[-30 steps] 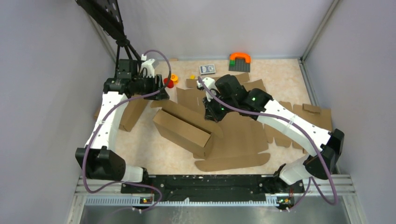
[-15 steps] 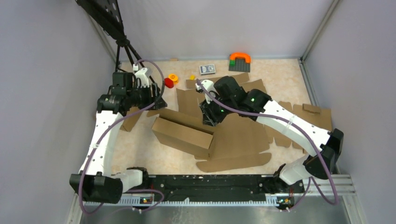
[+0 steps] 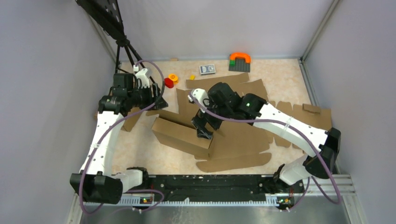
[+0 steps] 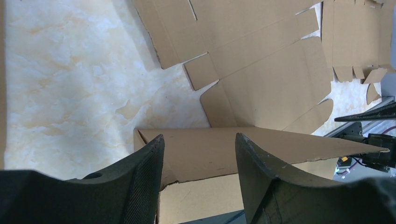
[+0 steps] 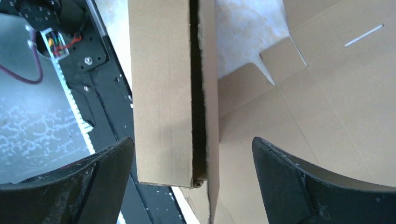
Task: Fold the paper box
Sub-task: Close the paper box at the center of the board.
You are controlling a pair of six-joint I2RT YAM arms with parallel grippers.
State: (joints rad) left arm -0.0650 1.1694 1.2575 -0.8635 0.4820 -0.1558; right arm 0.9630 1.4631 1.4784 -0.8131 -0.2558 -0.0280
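The paper box [image 3: 238, 140] lies mid-table as a brown die-cut sheet, with one long side folded up into a double wall [image 3: 180, 133]. My right gripper [image 3: 204, 129] hangs open over that wall's right end. In the right wrist view the wall [image 5: 161, 93] stands between the wide-apart fingers of the right gripper [image 5: 194, 144], touching neither. My left gripper [image 3: 156, 99] sits at the box's far left corner, open. In the left wrist view the left gripper [image 4: 198, 140] has cardboard of the box [image 4: 261, 79] beyond its spread fingers, with nothing pinched.
A smaller cardboard slab [image 3: 133, 114] lies under the left arm. Another cut cardboard sheet [image 3: 308, 114] is at the right. At the back are an orange and green piece [image 3: 239, 60], a card deck [image 3: 207, 69], a red piece [image 3: 168, 83] and a yellow disc [image 3: 173, 77].
My right gripper has gone from shut to wide open and shifted nearer onto the folded wall's end. The left arm drew back slightly, then held still.
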